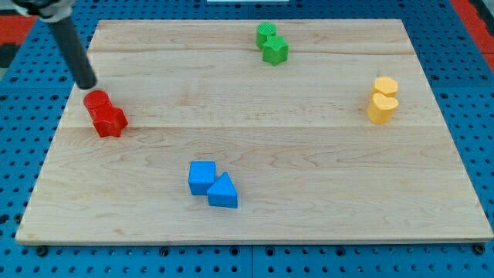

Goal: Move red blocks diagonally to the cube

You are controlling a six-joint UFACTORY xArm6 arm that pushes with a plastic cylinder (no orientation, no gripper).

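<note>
Blue cube (201,177) nearest view's bottom, touching blue triangular block (223,191) at its lower right. Above-left, well apart: red cylinder (97,102) and red star-like block (109,121), touching as pair near tabletop (309,154) left edge. My tip (87,83) just beside cylinder's upper left, on side away from cube, likely placed for push down-right. End effector is bare rod, nothing to open or close. Yellow pair (383,99) right; green pair (272,42) top.

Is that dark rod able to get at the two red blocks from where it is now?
Probably yes. My tip sits just above and to the left of the red blocks, with only bare wooden board between. The blue cube lies diagonally beyond them, toward the view's bottom right.
</note>
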